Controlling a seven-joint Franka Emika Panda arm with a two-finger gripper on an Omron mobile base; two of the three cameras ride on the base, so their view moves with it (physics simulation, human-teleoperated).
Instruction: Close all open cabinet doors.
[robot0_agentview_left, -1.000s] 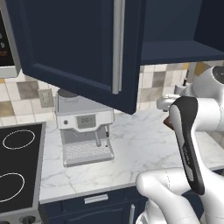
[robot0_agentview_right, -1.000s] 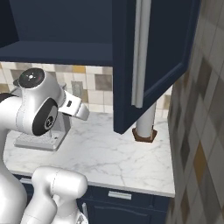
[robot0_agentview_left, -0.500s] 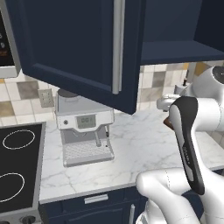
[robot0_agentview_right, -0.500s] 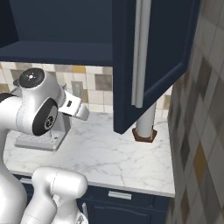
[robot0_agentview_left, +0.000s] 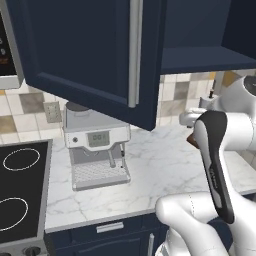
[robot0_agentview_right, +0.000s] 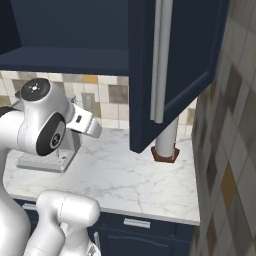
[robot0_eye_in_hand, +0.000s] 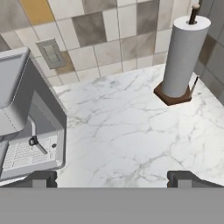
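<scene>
Cabinet door (robot0_agentview_left: 95, 55): swung open over counter, handle (robot0_agentview_left: 134, 52) vertical | below: coffee machine (robot0_agentview_left: 95, 150), paper-towel roll (robot0_eye_in_hand: 183, 57) | gripper (robot0_eye_in_hand: 113, 178): fingers held apart, nothing gripped.

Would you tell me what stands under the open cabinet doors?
Under the left door stands a coffee machine, top partly covered. Under the right door stands a paper towel roll.

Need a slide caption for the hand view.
Open gripper hovers over the marble counter between coffee machine and paper towel roll.
</scene>
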